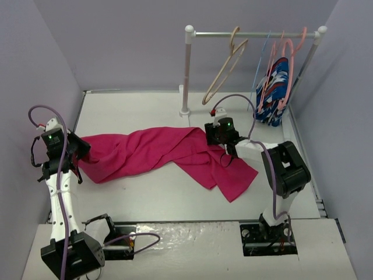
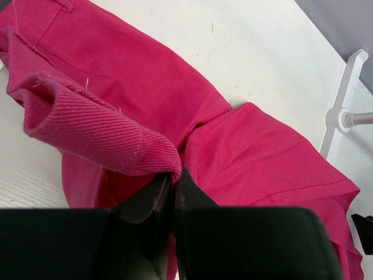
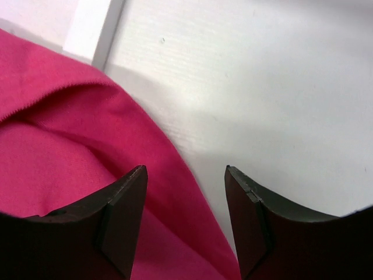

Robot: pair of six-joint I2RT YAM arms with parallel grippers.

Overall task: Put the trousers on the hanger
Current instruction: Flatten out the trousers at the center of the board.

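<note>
The magenta trousers [image 1: 157, 151] lie stretched across the table from left to right. My left gripper [image 1: 83, 153] is at their left end. In the left wrist view it [image 2: 173, 178] is shut on a raised fold of the trousers [image 2: 250, 151]. My right gripper [image 1: 210, 136] hangs over the trousers' far edge near the middle. In the right wrist view it [image 3: 185, 172] is open, with the edge of the trousers [image 3: 52, 157] running under the gap and nothing pinched. The beige hanger [image 1: 224, 67] hangs tilted from the rail at the back.
A white clothes rack [image 1: 187, 70] stands at the back right; its foot [image 2: 344, 111] shows near the cloth. A thin blue wire hanger [image 1: 260, 67], salmon-pink hangers [image 1: 288, 64] and a blue patterned garment [image 1: 275, 93] hang on the rail's right end. Lilac walls enclose the table.
</note>
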